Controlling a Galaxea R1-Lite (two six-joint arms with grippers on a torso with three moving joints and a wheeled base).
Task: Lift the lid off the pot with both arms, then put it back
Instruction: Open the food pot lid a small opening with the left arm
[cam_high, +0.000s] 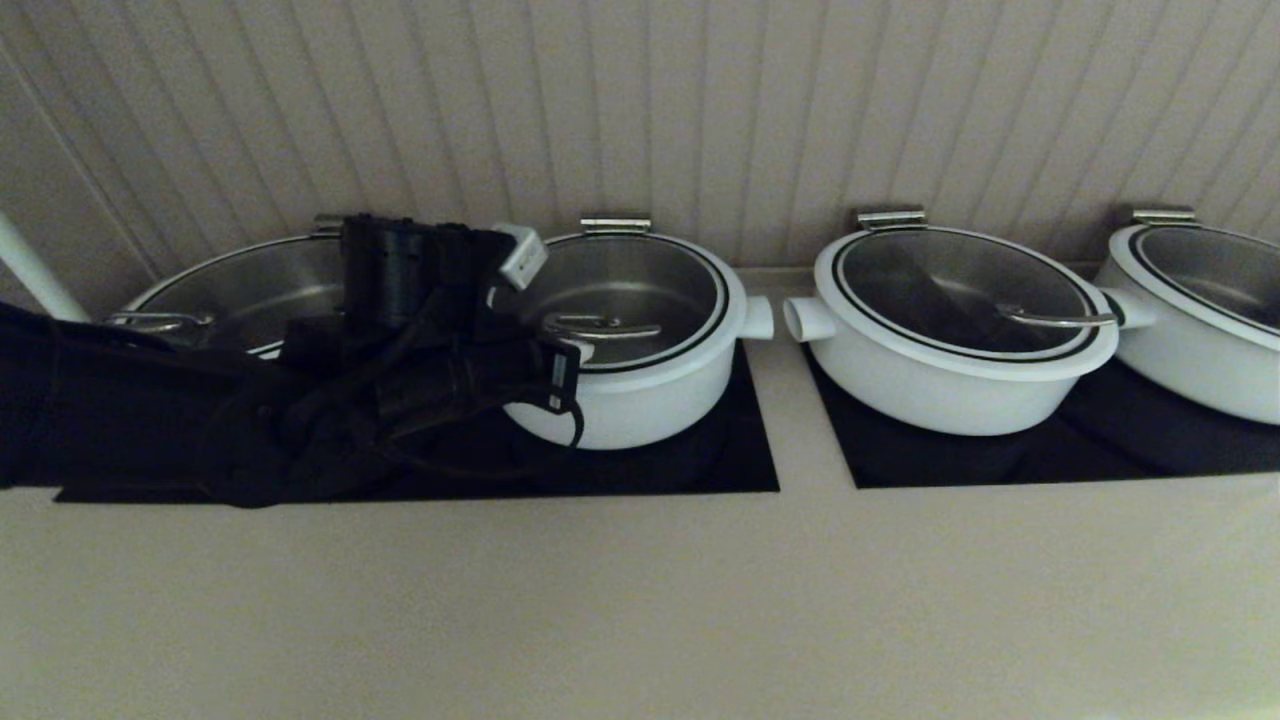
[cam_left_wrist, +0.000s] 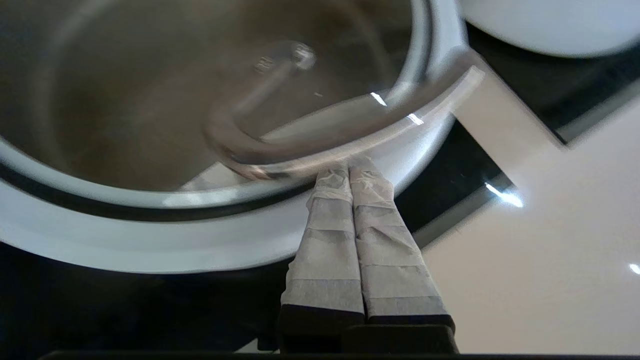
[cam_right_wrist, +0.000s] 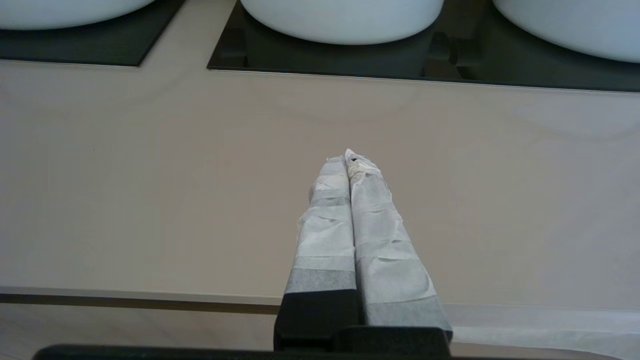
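Observation:
The pot (cam_high: 650, 400), deep and white with a stubby side handle, stands second from the left on a black hob. Its glass lid (cam_high: 640, 280) sits on it, with the arched steel bar handle (cam_high: 600, 327) towards the front. My left arm reaches in from the left; its gripper (cam_high: 572, 352) is shut and empty. In the left wrist view its tips (cam_left_wrist: 350, 167) lie at the lid's (cam_left_wrist: 150, 100) front rim, just under the bar handle (cam_left_wrist: 280, 145). My right gripper (cam_right_wrist: 348, 159) is shut and empty, over the beige counter in front of the pots, out of the head view.
A wider pot (cam_high: 240, 290) stands behind my left arm; two more lidded white pots (cam_high: 950, 380) (cam_high: 1200, 350) stand on the right hob (cam_high: 1000, 460). A ribbed wall is close behind. Beige counter (cam_high: 640, 600) runs along the front. A white pole (cam_high: 30, 270) stands far left.

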